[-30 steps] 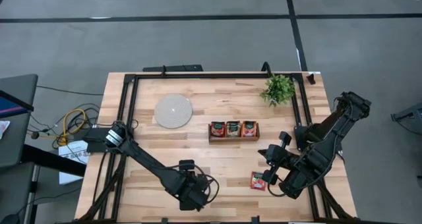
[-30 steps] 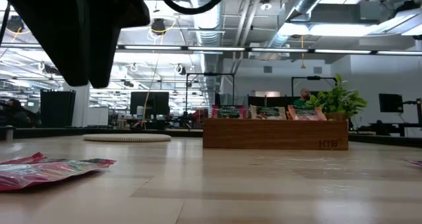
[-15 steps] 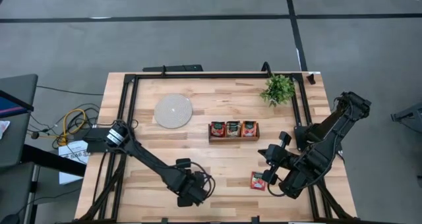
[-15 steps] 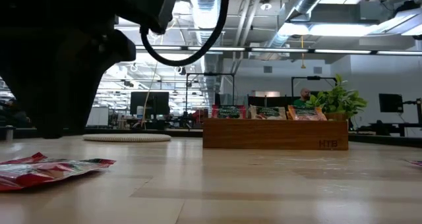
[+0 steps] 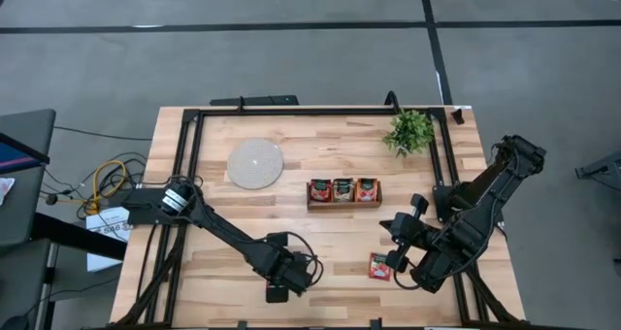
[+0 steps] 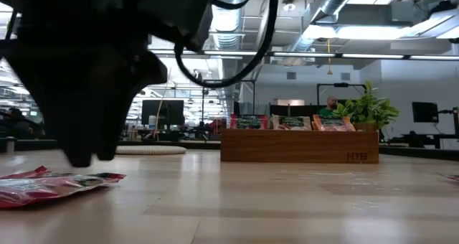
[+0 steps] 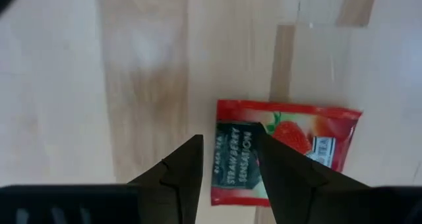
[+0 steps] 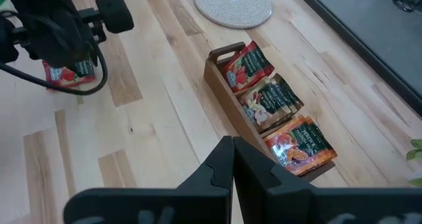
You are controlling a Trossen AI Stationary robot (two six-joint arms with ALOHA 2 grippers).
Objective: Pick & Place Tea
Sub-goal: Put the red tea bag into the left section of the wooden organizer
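A red strawberry tea sachet [image 7: 283, 155] lies flat on the wooden table near its front edge; it also shows in the low view [image 6: 50, 184] and the right wrist view [image 8: 66, 74]. My left gripper [image 7: 227, 159] hovers open just above it, pointing straight down, its fingers over the sachet's dark band end. In the high view this gripper [image 5: 281, 278] hides the sachet. A second red sachet [image 5: 379, 266] lies flat beside my right arm. My right gripper [image 8: 232, 148] is shut, empty, and held above the table's right side.
A brown wooden tray [image 5: 343, 206] at mid-table holds three stacks of upright sachets: red, green and orange [image 8: 267, 99]. A round pale disc [image 5: 255, 163] lies far left and a small green plant [image 5: 409, 129] far right. Black frame rails [image 5: 291, 112] border the table.
My left gripper has come down toward the red sachet near the front edge, staying open and pointing down. In the low view it now looms lower and closer over the sachet, which has not moved.
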